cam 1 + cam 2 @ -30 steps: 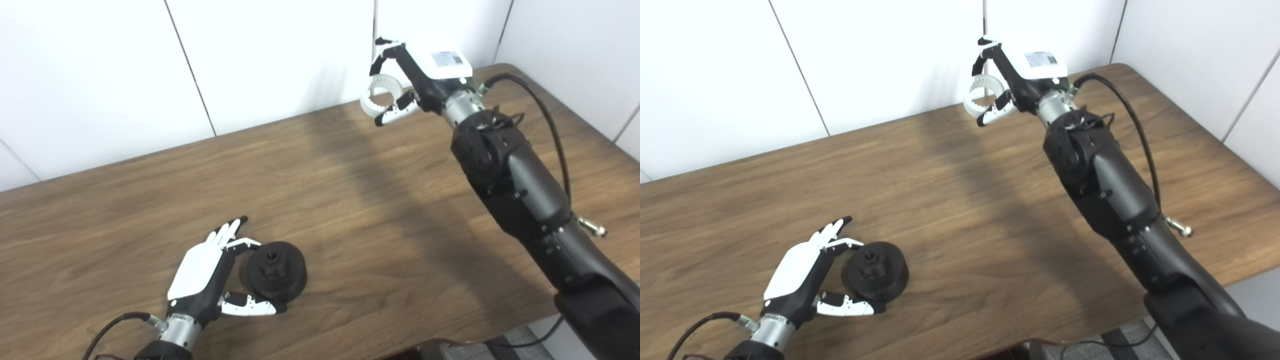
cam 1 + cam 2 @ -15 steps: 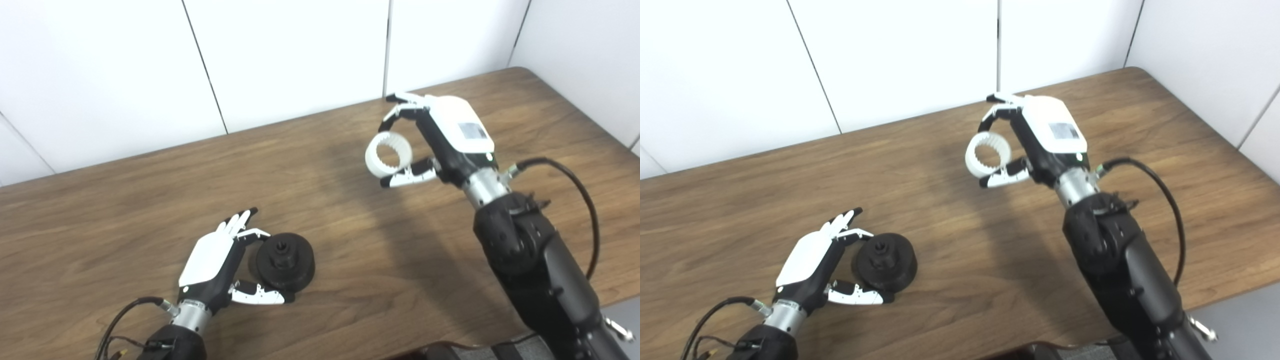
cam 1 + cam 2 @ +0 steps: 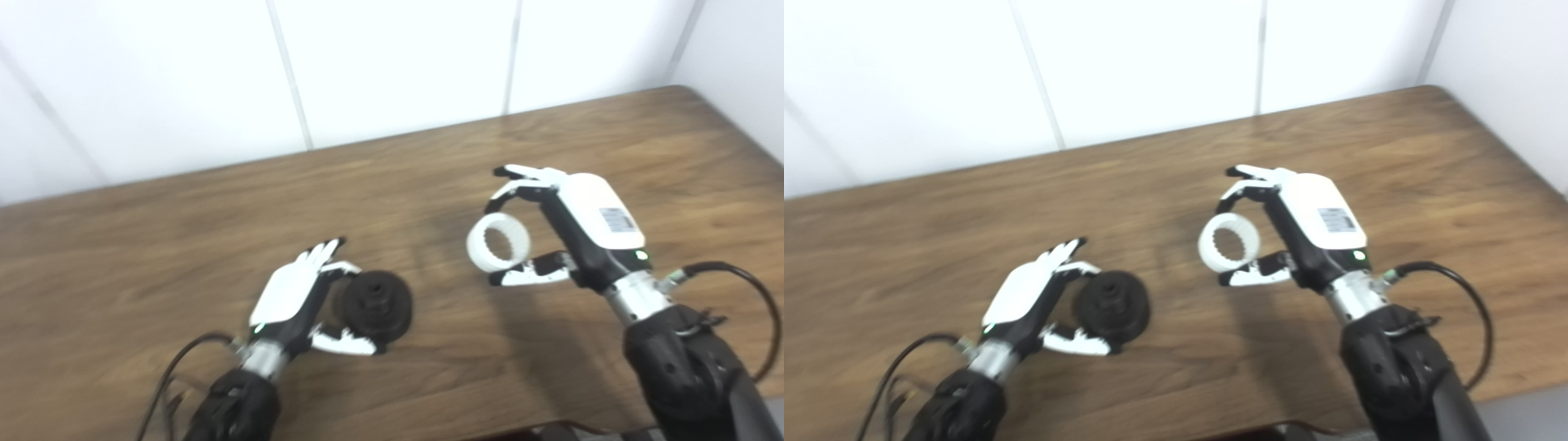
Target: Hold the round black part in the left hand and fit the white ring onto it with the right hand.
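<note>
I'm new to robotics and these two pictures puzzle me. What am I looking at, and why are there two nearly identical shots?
Both pictures come from two cameras side by side on a humanoid robot's head, looking down at a wooden table, so they show one scene from slightly different spots. The two arms entering from below end in mechanical hands. The left hand cups a round black part that sits on the table; whether it truly grips it is unclear. The right hand holds a white ring with a toothed inner edge, apart from the black part, not yet fitted.
</note>
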